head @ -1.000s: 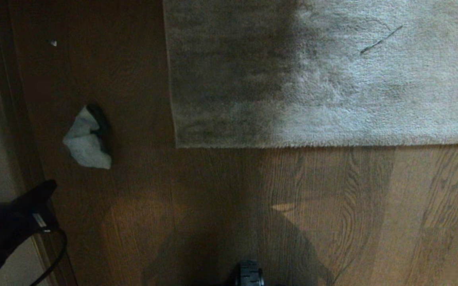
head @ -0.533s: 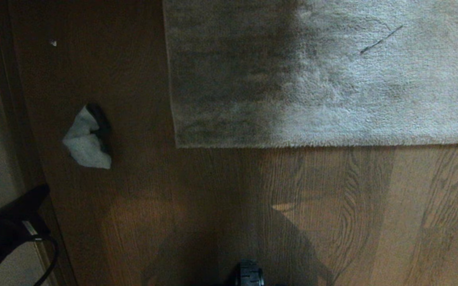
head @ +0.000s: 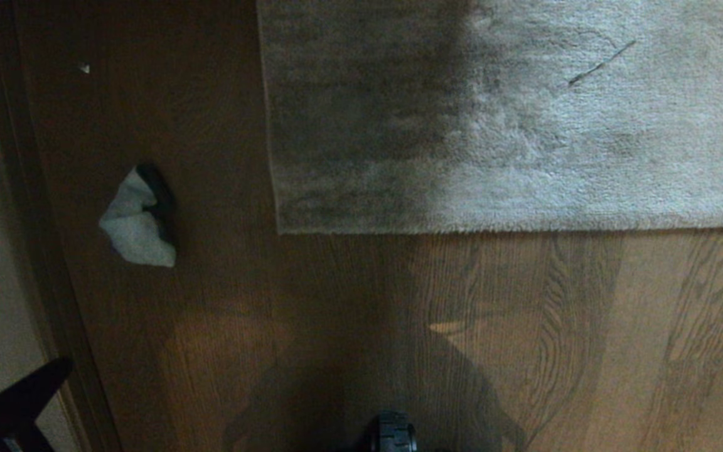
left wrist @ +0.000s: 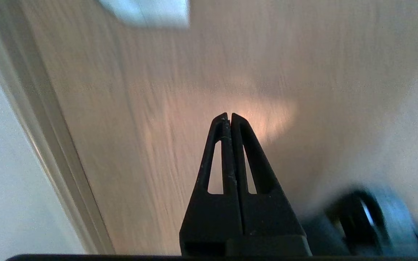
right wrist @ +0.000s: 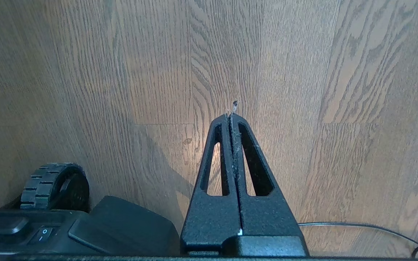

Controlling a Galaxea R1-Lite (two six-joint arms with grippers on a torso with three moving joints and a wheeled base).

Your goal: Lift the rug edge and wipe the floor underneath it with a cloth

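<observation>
Cloth (head: 137,226) lies crumpled on the floor (head: 349,326), ahead of my left gripper (left wrist: 228,115) and well apart from it. My left fingers are pressed together and hold nothing. My right gripper (right wrist: 232,116) hangs well above bare planks, its fingers closed and empty too. The rug edge (head: 493,230) runs straight across, off to the right of the cloth. I think my left arm is the nearer one for picking the cloth up
</observation>
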